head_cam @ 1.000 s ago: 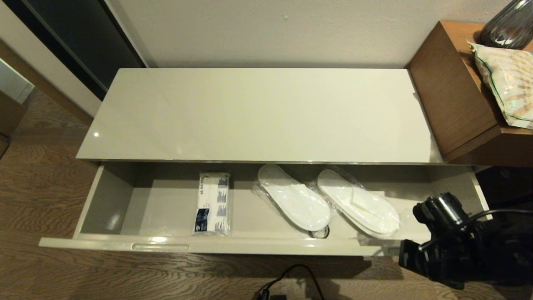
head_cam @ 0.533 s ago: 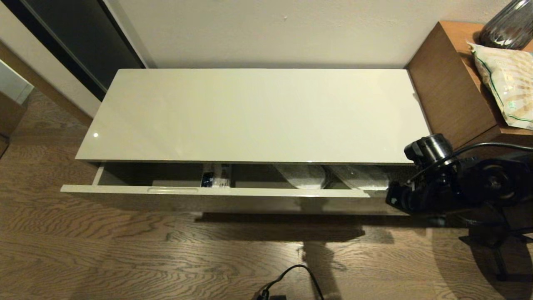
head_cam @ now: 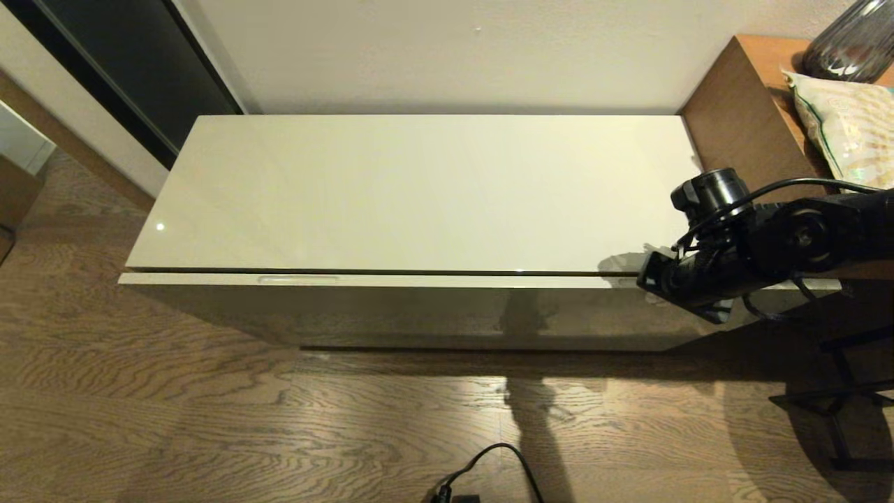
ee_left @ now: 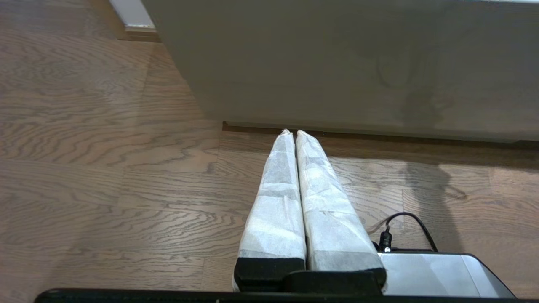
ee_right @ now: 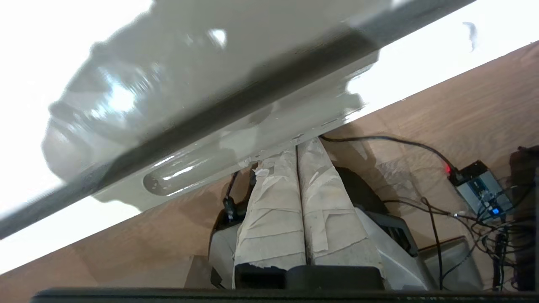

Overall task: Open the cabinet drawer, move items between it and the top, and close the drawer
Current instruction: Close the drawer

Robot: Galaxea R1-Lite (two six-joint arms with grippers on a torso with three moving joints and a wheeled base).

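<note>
The cabinet drawer [head_cam: 419,307] is nearly pushed in, a thin gap left between its glossy front and the top [head_cam: 419,195], which is bare. The slippers are hidden inside. One recessed slot [head_cam: 298,279] shows near the drawer's left end. My right gripper [head_cam: 646,276] is at the drawer's right end, shut with nothing between its fingers. In the right wrist view its taped fingertips [ee_right: 297,145] meet the drawer front beside the other slot [ee_right: 189,170]. My left gripper [ee_left: 292,132] is shut and empty, held low over the floor and pointing at the cabinet front [ee_left: 337,63].
A brown wooden side table [head_cam: 754,140] adjoins the cabinet's right end, carrying a patterned packet [head_cam: 848,126] and a dark vase [head_cam: 848,42]. A black cable [head_cam: 489,468] lies on the wooden floor in front. A dark door panel [head_cam: 140,63] stands back left.
The drawer went from wide open, with the slippers and a packet visible, to almost closed. My right arm travelled forward with the drawer front, towards the cabinet.
</note>
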